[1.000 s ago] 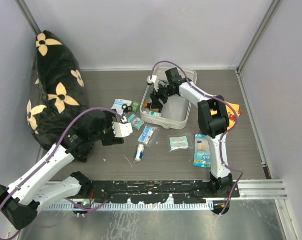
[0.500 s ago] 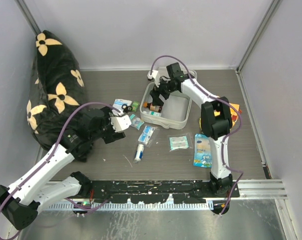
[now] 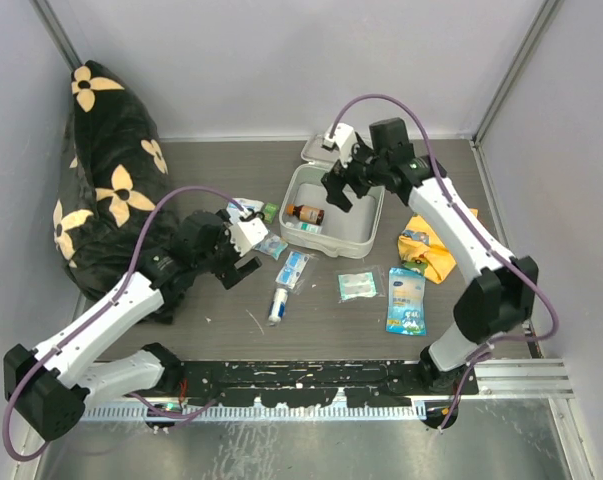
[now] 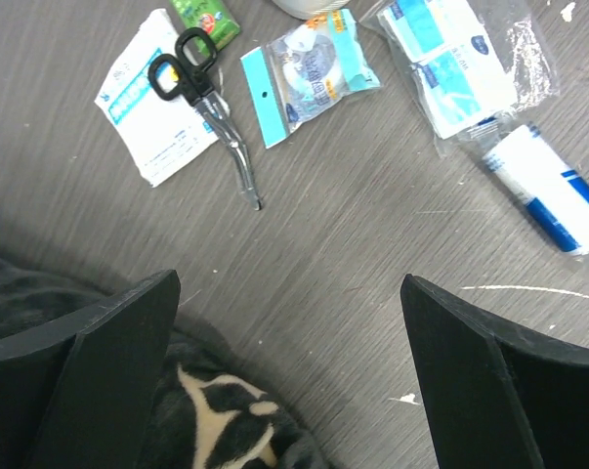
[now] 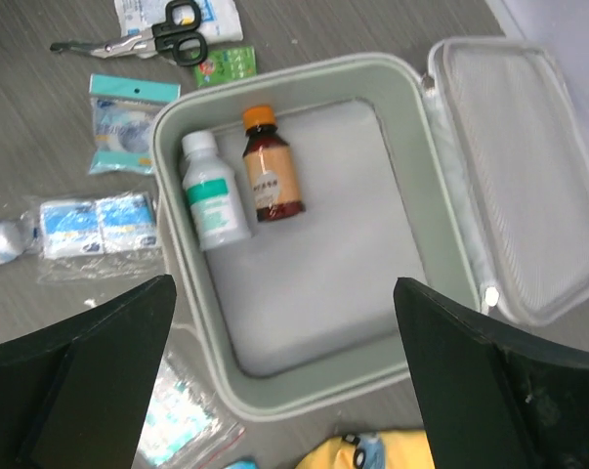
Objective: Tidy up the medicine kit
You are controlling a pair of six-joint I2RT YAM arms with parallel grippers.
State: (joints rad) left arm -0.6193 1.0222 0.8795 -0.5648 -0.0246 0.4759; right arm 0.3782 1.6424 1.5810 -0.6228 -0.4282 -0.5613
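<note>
The medicine kit [image 3: 373, 228] lies open at the table's centre back, a pale grey case [image 5: 309, 396] with its lid [image 5: 528, 176] folded back. Inside lie a brown bottle [image 5: 271, 178] with an orange cap and a white bottle [image 5: 214, 203] with a green label. My right gripper [image 3: 344, 186] hovers above the case, open [image 5: 284, 285], with nothing between its fingers. My left gripper [image 3: 239, 266] is open [image 4: 289, 281] over bare table, near the black scissors [image 4: 201, 93], and holds nothing.
Loose supplies lie left of and in front of the kit: a green sachet [image 3: 269, 211], a blue-tagged packet [image 4: 314, 73], gauze packs [image 4: 450, 63], a white tube [image 4: 548, 191] and a clear bag [image 3: 358, 285]. A blue-yellow packet [image 3: 405, 300] and an orange-yellow cloth [image 3: 431, 245] lie right. A black flowered pillow [image 3: 106, 190] fills the left side.
My right gripper has opened, left the brown bottle in the kit and lifted up and to the right. The left arm has shifted slightly and turned its wrist.
</note>
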